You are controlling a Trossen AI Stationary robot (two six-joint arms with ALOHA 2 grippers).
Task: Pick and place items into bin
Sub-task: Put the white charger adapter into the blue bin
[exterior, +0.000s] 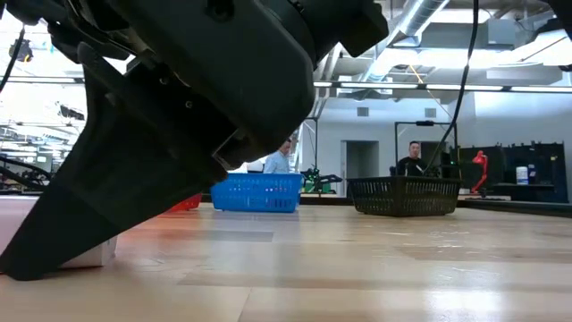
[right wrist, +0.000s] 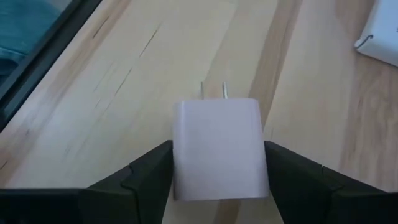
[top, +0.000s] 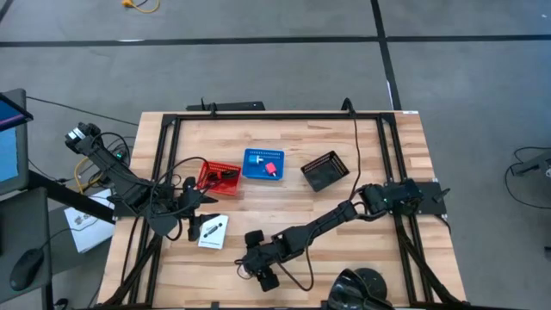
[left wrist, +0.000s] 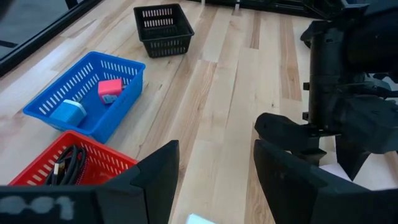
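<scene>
A white cube (right wrist: 217, 149) with two metal prongs lies on the table near the front edge. My right gripper (right wrist: 217, 183) (top: 261, 272) is open and slants down over it, one finger on each side. A white card packet (top: 213, 232) lies just left of it. A pink cube (left wrist: 111, 90) and a blue cube (left wrist: 68, 112) lie in the blue basket (top: 263, 164). A dark cord (left wrist: 68, 162) lies in the red basket (top: 218, 176). My left gripper (left wrist: 214, 180) (top: 196, 209) hovers open near the red basket with nothing between its fingers. My right gripper has its fingers (right wrist: 149, 171) close beside the cube's two opposite sides (right wrist: 180, 155), coming slanting down from the table's right. Whether they touch the cube I cannot tell. The cube lies flat on the table, its prongs pointing away from the gripper.
A black basket (top: 325, 170) stands right of the blue one. A dark frame (top: 275, 114) runs along the table's far and side edges. Bare wood lies between the baskets and the front edge. People (exterior: 413, 159) stand in the room behind.
</scene>
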